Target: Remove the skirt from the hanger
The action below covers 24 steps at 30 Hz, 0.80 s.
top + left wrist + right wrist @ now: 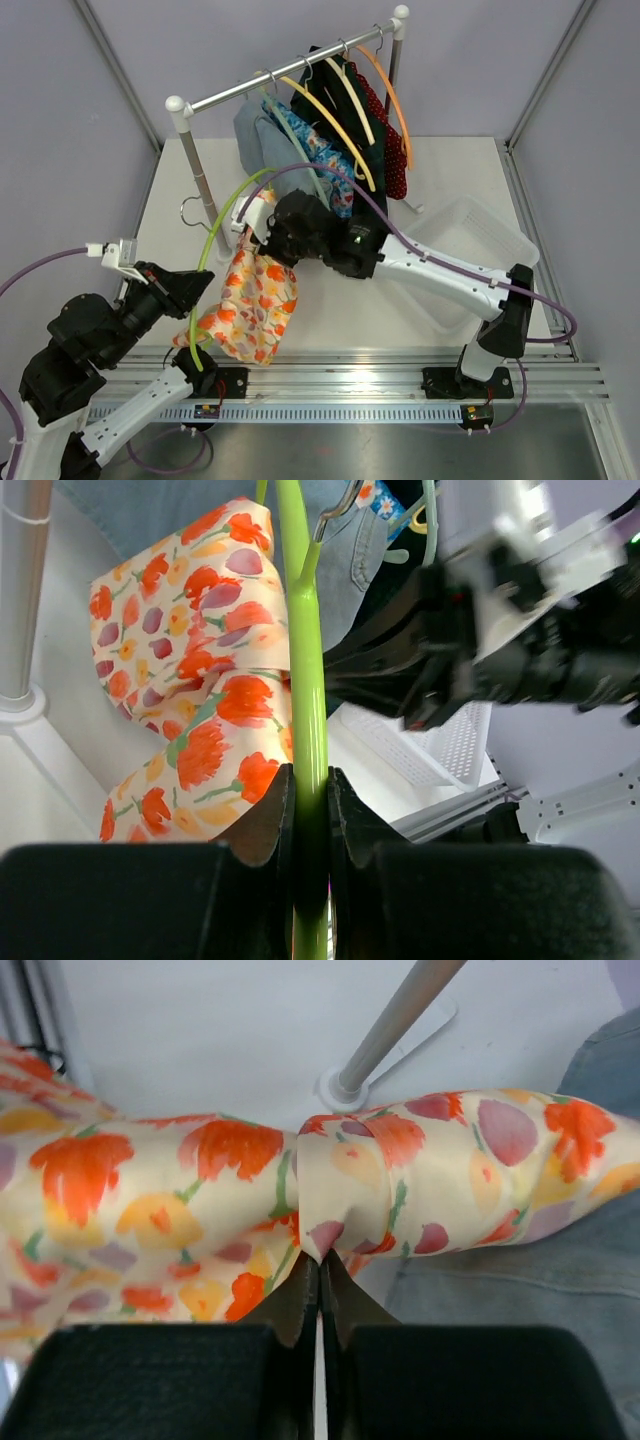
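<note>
**A:** Where's the floral skirt (255, 300) now?

**B:** Hanging low in front of the clothes rack (290, 80), above the bench (455, 170) and between the two arms. It looks bunched against the green hanger (215, 225). I can't make out exactly how it is attached.

**A:** And the claws?

**B:** The left claw (310, 780) is pinching the hanger's green bar, with a finger pressed against each side. The right claw (320, 1260) has its tips pressed together on a fold of the skirt's fabric, as its own wrist view shows.

**A:** So how far along are we?

**B:** About midway, I'd judge. The hanger seems to be off the rail, and both grips are set, one on the hanger and one on the cloth. But the skirt hasn't come away from the hanger yet.

**A:** What's left?

**B:** Drawing the two apart so the fabric slips off the hanger, then setting the skirt down. That might be in the white basket (470, 250) on the right, though that is a guess.
</note>
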{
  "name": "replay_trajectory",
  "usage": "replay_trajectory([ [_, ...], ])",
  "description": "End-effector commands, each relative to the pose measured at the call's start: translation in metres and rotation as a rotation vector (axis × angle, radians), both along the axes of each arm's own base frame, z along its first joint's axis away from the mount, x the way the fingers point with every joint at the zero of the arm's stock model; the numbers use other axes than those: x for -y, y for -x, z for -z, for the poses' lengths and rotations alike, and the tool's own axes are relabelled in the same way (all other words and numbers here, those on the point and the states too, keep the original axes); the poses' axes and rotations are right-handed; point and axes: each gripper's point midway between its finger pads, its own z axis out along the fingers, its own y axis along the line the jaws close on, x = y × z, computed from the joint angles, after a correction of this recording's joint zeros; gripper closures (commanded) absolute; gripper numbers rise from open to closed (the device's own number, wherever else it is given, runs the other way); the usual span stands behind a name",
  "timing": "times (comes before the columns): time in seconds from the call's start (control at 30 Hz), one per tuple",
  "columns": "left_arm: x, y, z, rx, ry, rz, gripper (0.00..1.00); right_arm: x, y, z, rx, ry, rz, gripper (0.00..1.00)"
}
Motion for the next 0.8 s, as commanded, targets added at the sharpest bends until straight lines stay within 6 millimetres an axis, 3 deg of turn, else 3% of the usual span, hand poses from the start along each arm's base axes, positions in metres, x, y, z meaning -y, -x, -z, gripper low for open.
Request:
replay_trajectory([
  [0.0,-0.01,-0.001,-0.006,0.05,-0.008,-0.035,1.0,0.019,0.01,-0.094,0.071,-0.106,-0.194,1.0],
  [0.03,-0.015,-0.003,0.0,0.041,-0.03,-0.061,1.0,0.039,0.004,-0.098,0.049,-0.076,-0.214,1.0],
  [0.07,-0.017,-0.004,0.003,0.036,-0.046,-0.07,1.0,0.045,0.021,-0.136,0.058,-0.15,-0.319,1.0],
  [0.13,-0.022,-0.008,0.013,0.014,-0.082,-0.101,1.0,0.065,0.035,-0.153,0.058,-0.143,-0.39,1.0],
  [0.17,-0.023,-0.01,0.016,0.006,-0.098,-0.111,1.0,0.075,0.047,-0.182,0.099,-0.194,-0.431,1.0],
  [0.2,-0.024,-0.012,0.021,-0.008,-0.119,-0.123,1.0,0.082,0.055,-0.189,0.098,-0.194,-0.446,1.0],
  [0.27,-0.03,-0.017,0.025,-0.019,-0.145,-0.164,1.0,0.1,0.068,-0.221,0.137,-0.261,-0.473,1.0],
  [0.37,-0.038,-0.021,0.028,-0.026,-0.171,-0.209,1.0,0.127,0.065,-0.249,0.16,-0.322,-0.432,1.0],
  [0.53,-0.048,-0.021,0.022,-0.002,-0.175,-0.249,1.0,0.162,0.06,-0.246,0.229,-0.261,-0.357,1.0],
  [0.57,-0.048,-0.02,0.021,0.004,-0.17,-0.245,1.0,0.161,0.057,-0.231,0.199,-0.23,-0.352,1.0],
  [0.63,-0.043,-0.019,0.017,0.025,-0.156,-0.219,1.0,0.167,0.053,-0.219,0.186,-0.215,-0.335,1.0],
  [0.67,-0.042,-0.017,0.011,0.049,-0.145,-0.204,1.0,0.162,0.044,-0.191,0.128,-0.169,-0.321,1.0],
  [0.73,-0.037,-0.015,0.007,0.067,-0.14,-0.173,1.0,0.16,0.031,-0.175,0.116,-0.15,-0.281,1.0],
  [0.77,-0.037,-0.015,0.006,0.068,-0.142,-0.168,1.0,0.156,0.023,-0.155,0.086,-0.122,-0.269,1.0],
])
